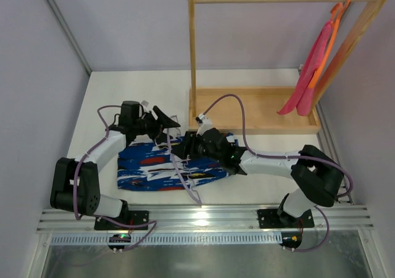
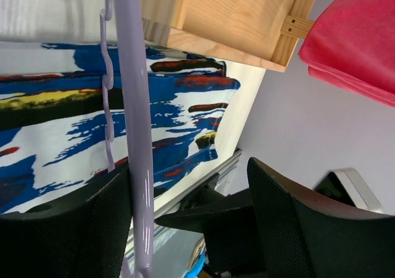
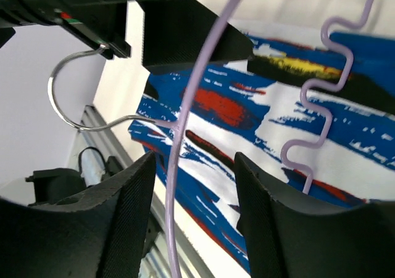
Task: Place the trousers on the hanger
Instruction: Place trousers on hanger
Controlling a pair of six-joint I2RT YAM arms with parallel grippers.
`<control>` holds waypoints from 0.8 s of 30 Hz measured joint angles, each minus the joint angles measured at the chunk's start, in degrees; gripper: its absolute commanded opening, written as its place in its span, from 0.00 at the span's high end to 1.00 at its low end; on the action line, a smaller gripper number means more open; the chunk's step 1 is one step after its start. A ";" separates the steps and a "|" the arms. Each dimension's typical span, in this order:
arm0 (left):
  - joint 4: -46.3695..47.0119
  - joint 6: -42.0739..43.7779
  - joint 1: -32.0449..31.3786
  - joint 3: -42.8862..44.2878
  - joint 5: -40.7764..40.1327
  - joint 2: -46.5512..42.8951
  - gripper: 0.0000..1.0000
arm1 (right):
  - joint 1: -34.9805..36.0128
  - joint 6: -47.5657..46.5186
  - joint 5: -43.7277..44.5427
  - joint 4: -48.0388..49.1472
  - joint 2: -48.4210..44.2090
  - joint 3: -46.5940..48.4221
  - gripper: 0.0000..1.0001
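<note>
The trousers (image 1: 154, 170) lie folded flat on the white table, blue with white, red and black patches; they also fill the background of the wrist views (image 2: 55, 124) (image 3: 247, 111). The pale lavender hanger (image 1: 183, 178) stands over them between both arms. My left gripper (image 1: 168, 121) (image 2: 188, 179) is open wide, and the hanger's smooth bar (image 2: 137, 105) runs along its left finger. My right gripper (image 1: 185, 147) (image 3: 194, 167) is open around the hanger's curved arm (image 3: 185, 105) without pinching it. The wavy bar (image 3: 321, 105) and silver hook (image 3: 62, 99) show beyond.
A wooden rack with a tray base (image 1: 259, 111) stands at the back right. A pink-red cloth (image 1: 311, 68) (image 2: 358, 44) hangs from its top rail on an orange hanger. An aluminium rail (image 1: 203, 216) runs along the near table edge.
</note>
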 measured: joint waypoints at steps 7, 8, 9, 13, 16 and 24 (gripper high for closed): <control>-1.11 -1.40 -2.82 4.26 -2.01 2.05 0.30 | 4.76 -12.70 11.04 -14.84 -5.77 7.87 0.24; -1.27 -1.55 -3.23 4.70 -2.40 2.38 0.30 | 5.79 -13.77 12.90 -16.44 -6.05 8.70 0.23; -1.31 -1.84 -3.67 5.03 -2.73 2.73 0.30 | 6.78 -14.78 14.47 -17.79 -6.16 9.40 0.23; -1.73 -2.69 -5.49 6.58 -4.24 4.13 0.30 | 11.26 -17.05 22.97 -27.19 -4.48 14.03 0.21; -2.10 -3.06 -6.93 7.80 -5.40 5.01 0.30 | 14.29 -17.75 30.73 -34.88 -0.70 19.50 0.20; -3.69 -4.09 -9.11 9.55 -7.82 6.10 0.30 | 18.27 -18.21 44.57 -47.65 6.03 26.62 0.20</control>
